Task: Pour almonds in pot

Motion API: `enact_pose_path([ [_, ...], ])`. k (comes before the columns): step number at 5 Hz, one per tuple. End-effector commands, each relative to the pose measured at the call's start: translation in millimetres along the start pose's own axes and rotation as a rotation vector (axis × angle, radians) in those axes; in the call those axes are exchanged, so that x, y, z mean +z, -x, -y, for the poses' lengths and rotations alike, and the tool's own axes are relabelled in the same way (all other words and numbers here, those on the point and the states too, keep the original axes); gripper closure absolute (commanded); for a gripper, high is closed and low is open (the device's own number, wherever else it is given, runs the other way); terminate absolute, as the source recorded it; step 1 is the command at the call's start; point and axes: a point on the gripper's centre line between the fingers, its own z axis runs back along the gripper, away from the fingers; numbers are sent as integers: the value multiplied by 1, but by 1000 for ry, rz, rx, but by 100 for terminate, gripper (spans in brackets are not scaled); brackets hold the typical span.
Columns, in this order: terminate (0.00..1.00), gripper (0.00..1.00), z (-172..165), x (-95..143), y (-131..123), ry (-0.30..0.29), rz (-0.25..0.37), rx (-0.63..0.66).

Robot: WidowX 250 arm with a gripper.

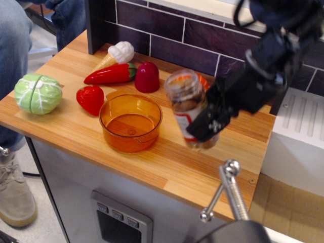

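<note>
The clear jar point(187, 104) with a red and white label holds brown almonds point(185, 104) and has no lid. My gripper point(211, 124) is shut on the jar's lower half and holds it in the air, tilted a little left, to the right of the pot. The orange translucent pot point(130, 122) stands on the wooden counter point(167, 162), and I see nothing in it. The jar's mouth is up and to the right of the pot's rim.
Toy foods lie behind the pot: a strawberry point(91, 99), a red chilli point(110, 74), an ice cream cone, a red plum-like piece point(147, 77). A green cabbage point(38, 93) sits at the left. A metal tap handle point(228, 187) stands at the front edge. A person stands at the left.
</note>
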Motion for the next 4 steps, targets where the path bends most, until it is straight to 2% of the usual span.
enact_pose_path([
  [1,0,100,-9,35,26,-133,483,57],
  [2,0,100,-23,40,28,-210,658,93],
  [3,0,100,-33,46,30,-273,795,130],
  [4,0,100,-27,37,21,-364,841,162],
])
